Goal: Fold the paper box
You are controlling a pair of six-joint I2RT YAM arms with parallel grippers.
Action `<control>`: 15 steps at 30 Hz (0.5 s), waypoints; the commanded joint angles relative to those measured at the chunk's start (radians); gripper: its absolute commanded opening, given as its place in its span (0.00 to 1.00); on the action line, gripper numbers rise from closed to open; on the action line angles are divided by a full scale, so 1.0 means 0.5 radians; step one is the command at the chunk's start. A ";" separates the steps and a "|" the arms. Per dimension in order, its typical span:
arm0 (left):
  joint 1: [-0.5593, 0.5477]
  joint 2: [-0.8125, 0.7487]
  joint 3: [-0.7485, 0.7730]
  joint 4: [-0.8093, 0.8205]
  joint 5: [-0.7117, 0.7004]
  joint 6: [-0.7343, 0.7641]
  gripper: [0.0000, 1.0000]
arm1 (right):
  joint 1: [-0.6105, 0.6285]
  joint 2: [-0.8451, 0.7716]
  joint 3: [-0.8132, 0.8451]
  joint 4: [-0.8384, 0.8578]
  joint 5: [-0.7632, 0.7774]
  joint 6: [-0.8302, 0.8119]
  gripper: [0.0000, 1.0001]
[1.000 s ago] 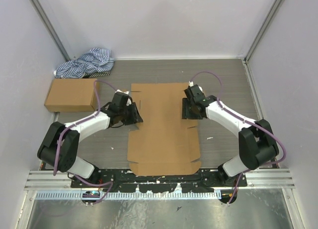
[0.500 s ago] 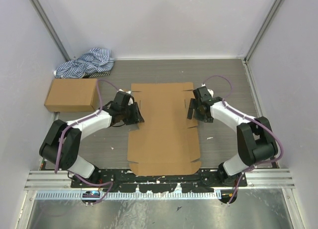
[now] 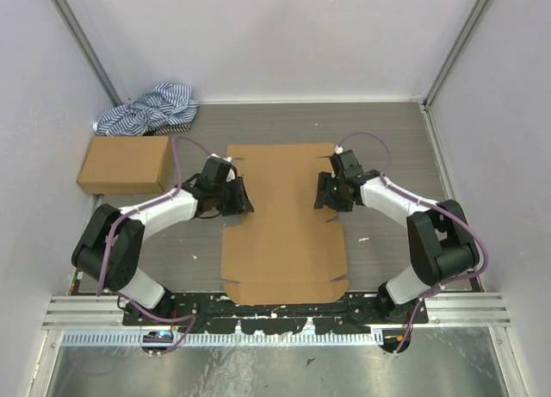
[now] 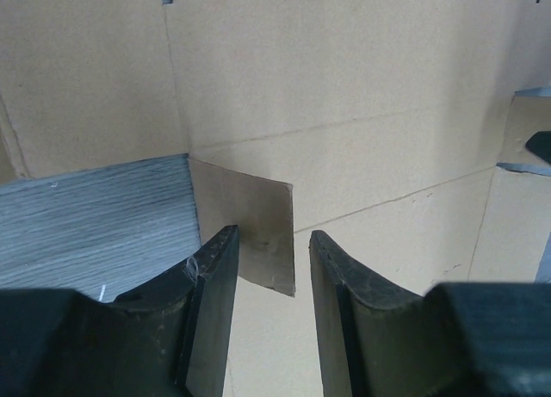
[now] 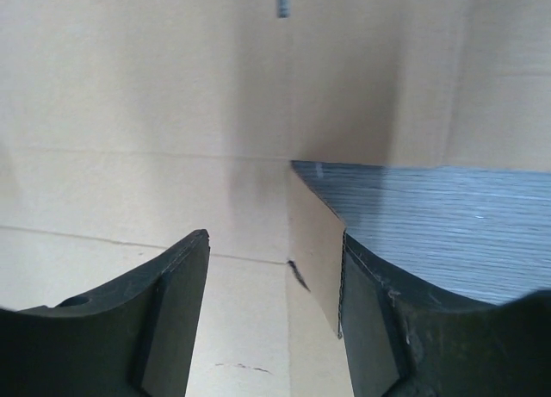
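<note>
Top cam: the left hand (image 3: 240,201) and right hand (image 3: 321,193) hang over the side edges of the paper box (image 3: 284,225), so their fingertips and the cardboard right under them are blocked out. Left wrist cam: the raised flap (image 4: 258,216) has its lower corner tucked behind a finger (image 4: 211,311), and I can't say if they touch. Right wrist cam: the right-side flap (image 5: 314,242) stands in view between that hand's fingers, its free edge right beside the right finger. Both wrist views chop the box off at the frame edges.
</note>
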 commanded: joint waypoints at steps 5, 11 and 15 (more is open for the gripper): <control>-0.058 0.029 0.151 0.001 0.045 -0.016 0.45 | 0.166 0.013 0.117 0.090 -0.069 -0.020 0.63; -0.092 0.105 0.170 0.031 0.038 -0.028 0.45 | 0.250 0.103 0.148 0.138 -0.045 0.006 0.62; -0.092 0.231 0.173 0.080 0.041 -0.047 0.45 | 0.279 0.207 0.178 0.145 -0.034 0.014 0.63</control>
